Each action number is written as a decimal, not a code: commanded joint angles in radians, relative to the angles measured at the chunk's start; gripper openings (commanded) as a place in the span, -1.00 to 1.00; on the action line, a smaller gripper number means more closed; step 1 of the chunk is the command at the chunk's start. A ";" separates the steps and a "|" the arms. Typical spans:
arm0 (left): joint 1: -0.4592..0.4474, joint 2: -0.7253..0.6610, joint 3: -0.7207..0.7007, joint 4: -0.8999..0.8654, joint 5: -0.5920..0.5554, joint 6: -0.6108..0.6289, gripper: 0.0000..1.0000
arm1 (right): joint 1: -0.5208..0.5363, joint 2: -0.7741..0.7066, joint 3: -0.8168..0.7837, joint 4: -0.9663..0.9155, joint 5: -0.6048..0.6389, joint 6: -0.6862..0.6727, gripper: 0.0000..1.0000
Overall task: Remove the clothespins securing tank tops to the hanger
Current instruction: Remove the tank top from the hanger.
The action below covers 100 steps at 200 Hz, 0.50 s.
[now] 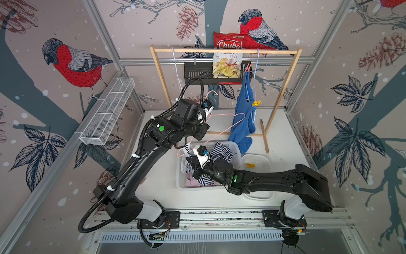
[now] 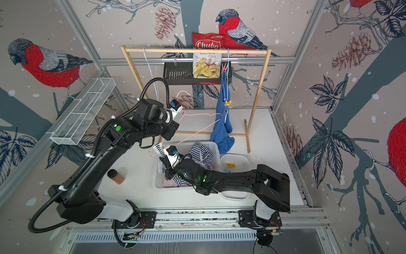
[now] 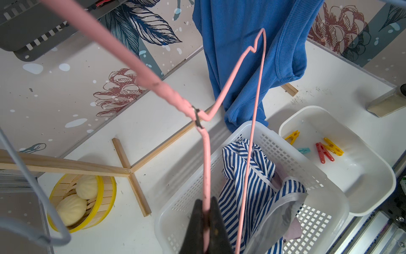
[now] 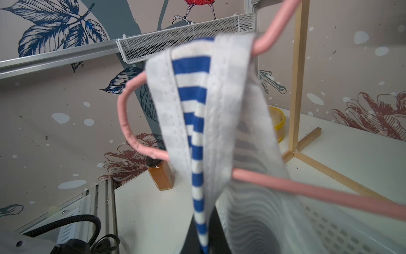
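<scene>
Left end effector (image 3: 205, 220) grips pink hanger (image 3: 206, 165); right end effector (image 4: 203, 242) pinches striped top (image 4: 191, 88); tub (image 3: 362, 176) holds clothespins (image 3: 323, 152).

Six clothespins (image 3: 333, 149): three yellow, two red, one teal. Three tank tops (image 1: 241, 132). Three hangers (image 3: 206, 158).

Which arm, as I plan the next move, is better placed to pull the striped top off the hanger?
Likely right: the right claw grips the striped top; the left claw holds the hanger.

Left tool (image 3: 206, 206) high, jaws tight; right tool (image 4: 203, 231) lower, seemingly tight.
</scene>
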<state>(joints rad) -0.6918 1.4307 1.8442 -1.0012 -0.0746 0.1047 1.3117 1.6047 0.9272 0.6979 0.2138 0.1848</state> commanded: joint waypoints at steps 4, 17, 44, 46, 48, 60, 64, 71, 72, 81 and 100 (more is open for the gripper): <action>0.001 -0.007 0.007 0.047 0.008 -0.018 -1.00 | 0.030 -0.023 0.014 -0.015 -0.020 -0.053 -1.00; 0.003 -0.004 0.005 0.056 0.013 -0.023 -1.00 | 0.061 -0.015 0.048 -0.035 -0.031 -0.087 -1.00; 0.005 -0.004 0.001 0.079 0.016 -0.036 -1.00 | 0.111 0.058 0.170 -0.115 -0.073 -0.115 -1.00; 0.005 -0.006 0.001 0.082 0.016 -0.038 -1.00 | 0.112 0.065 0.175 -0.117 -0.077 -0.114 -1.00; 0.005 -0.008 0.001 0.085 0.016 -0.040 -1.00 | 0.113 0.069 0.180 -0.119 -0.080 -0.111 -1.00; 0.005 -0.023 -0.006 0.104 0.016 -0.046 -1.00 | 0.118 0.098 0.198 -0.118 -0.094 -0.091 -1.00; 0.005 -0.027 -0.010 0.110 0.014 -0.048 -1.00 | 0.118 0.103 0.199 -0.117 -0.100 -0.083 -1.00; 0.005 -0.035 -0.017 0.118 0.013 -0.051 -1.00 | 0.118 0.106 0.197 -0.114 -0.105 -0.070 -1.00; 0.005 -0.036 -0.017 0.119 0.013 -0.051 -1.00 | 0.118 0.106 0.196 -0.114 -0.105 -0.067 -1.00; 0.005 -0.047 -0.022 0.126 0.012 -0.054 -1.00 | 0.118 0.097 0.179 -0.099 -0.089 -0.050 -1.00; 0.005 -0.064 -0.033 0.134 -0.011 -0.058 -1.00 | 0.097 0.036 0.087 -0.041 -0.060 0.000 -1.00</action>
<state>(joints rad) -0.6891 1.3865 1.8210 -0.9298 -0.0708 0.0700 1.4250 1.6947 1.0859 0.5869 0.1349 0.1150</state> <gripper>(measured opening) 0.051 0.061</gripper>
